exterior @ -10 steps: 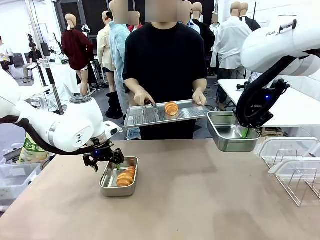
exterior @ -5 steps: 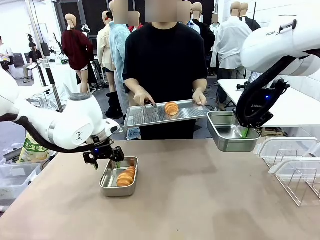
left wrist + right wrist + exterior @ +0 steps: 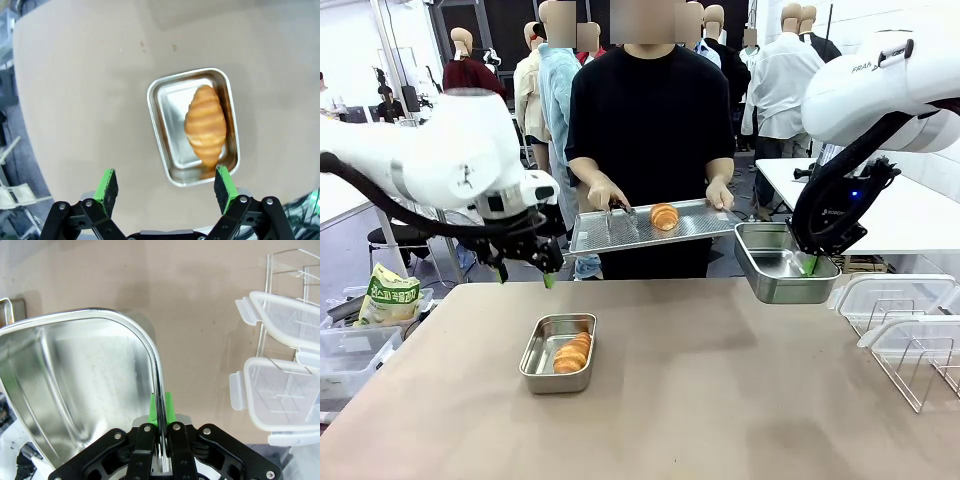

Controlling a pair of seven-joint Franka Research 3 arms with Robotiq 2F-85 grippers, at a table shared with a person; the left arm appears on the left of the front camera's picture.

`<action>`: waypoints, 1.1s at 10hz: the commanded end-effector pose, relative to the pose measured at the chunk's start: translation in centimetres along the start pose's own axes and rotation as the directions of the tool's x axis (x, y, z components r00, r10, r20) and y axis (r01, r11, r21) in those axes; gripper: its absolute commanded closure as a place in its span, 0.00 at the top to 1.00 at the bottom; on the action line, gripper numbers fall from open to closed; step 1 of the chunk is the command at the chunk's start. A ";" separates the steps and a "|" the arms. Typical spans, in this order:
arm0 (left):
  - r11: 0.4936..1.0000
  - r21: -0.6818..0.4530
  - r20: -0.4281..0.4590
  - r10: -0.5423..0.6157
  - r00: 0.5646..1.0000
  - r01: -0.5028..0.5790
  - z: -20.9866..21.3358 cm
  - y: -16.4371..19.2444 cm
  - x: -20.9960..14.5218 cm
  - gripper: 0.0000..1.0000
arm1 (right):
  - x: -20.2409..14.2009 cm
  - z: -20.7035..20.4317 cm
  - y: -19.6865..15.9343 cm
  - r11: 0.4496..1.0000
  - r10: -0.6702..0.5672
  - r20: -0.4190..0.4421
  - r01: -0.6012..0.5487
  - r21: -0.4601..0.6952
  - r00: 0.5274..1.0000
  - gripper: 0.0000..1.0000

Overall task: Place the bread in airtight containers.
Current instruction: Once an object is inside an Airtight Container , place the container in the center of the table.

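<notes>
One bread roll (image 3: 572,352) lies inside a steel container (image 3: 531,366) on the table's left half. In the left wrist view the roll (image 3: 205,125) sits lengthwise in that container (image 3: 167,135). My left gripper (image 3: 525,278) hangs open well above and behind it, with nothing between its fingers (image 3: 106,185). My right gripper (image 3: 809,265) is shut on the rim of a second, empty container (image 3: 772,280), held tilted in the air at the far right; its wall (image 3: 75,380) shows in the right wrist view, with the gripper (image 3: 161,410) pinching the rim. A second roll (image 3: 663,216) rests on the person's tray.
The person at the far side holds a flat perforated steel tray (image 3: 700,225) with both hands, and tongs (image 3: 620,211) in one of them. Clear lids (image 3: 280,395) stand in a wire rack (image 3: 910,335) at the table's right edge. A snack bag (image 3: 388,295) lies off the table's left.
My left gripper has risen from just over the tin with the roll to well above the table, still open. The right arm and its tin have not moved.
</notes>
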State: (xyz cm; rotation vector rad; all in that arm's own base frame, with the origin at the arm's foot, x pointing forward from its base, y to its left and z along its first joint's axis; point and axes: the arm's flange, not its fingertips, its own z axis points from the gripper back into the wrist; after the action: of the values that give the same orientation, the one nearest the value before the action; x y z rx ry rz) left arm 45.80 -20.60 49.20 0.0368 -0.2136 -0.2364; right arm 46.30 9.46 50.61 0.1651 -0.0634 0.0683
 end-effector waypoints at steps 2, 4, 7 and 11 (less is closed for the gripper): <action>0.996 -0.042 0.027 -0.072 0.997 0.073 2.8 1.5 -1.2 1.00 | -0.2 0.1 0.0 1.000 -0.002 0.005 0.002 -0.001 1.000 0.00; 0.985 -0.126 0.055 -0.112 0.992 0.118 3.2 1.5 -1.6 1.00 | -0.2 0.1 0.0 1.000 -0.002 0.005 0.002 -0.001 1.000 0.00; 0.997 -0.025 0.035 -0.073 0.997 0.074 3.8 0.7 -0.9 1.00 | -0.2 0.1 0.0 1.000 -0.002 0.005 0.002 -0.001 1.000 0.00; 0.997 -0.025 0.035 -0.073 0.997 0.074 3.8 0.7 -0.9 1.00 | -0.2 0.1 0.0 1.000 -0.002 0.005 0.002 -0.001 1.000 0.00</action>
State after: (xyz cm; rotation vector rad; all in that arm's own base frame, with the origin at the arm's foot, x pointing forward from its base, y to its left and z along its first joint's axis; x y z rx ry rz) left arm 44.20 -19.68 52.67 -0.0081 -0.2433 -0.3329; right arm 46.30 9.45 50.61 0.1652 -0.0635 0.0681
